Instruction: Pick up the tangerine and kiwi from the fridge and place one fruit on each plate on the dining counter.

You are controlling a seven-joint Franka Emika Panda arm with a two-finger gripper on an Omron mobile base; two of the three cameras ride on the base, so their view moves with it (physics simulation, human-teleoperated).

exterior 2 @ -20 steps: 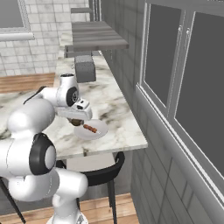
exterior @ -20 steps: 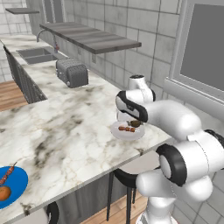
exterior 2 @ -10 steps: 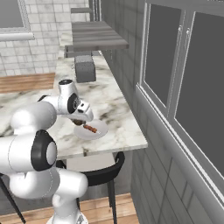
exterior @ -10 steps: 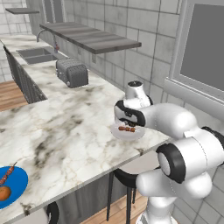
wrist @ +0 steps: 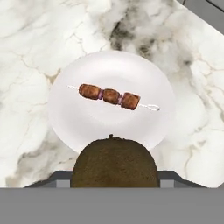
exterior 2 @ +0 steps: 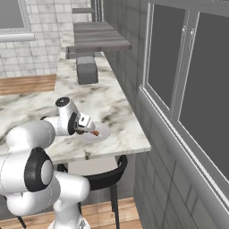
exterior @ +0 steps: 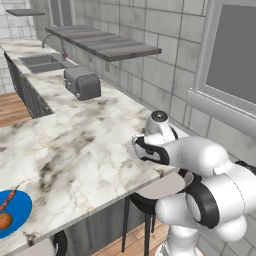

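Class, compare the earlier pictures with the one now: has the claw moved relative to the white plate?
Yes. The claw has come down toward the white plate on the dining counter, carrying the kiwi.

White arm rises from lower right of left base view, lower left of right base view, elbow bent, forearm reaching toward frame centre. Gripper (exterior 2: 82, 129) at centre-left of right base view, pointing down. In hand view, fingers clamped on kiwi (wrist: 114, 162) at bottom centre.
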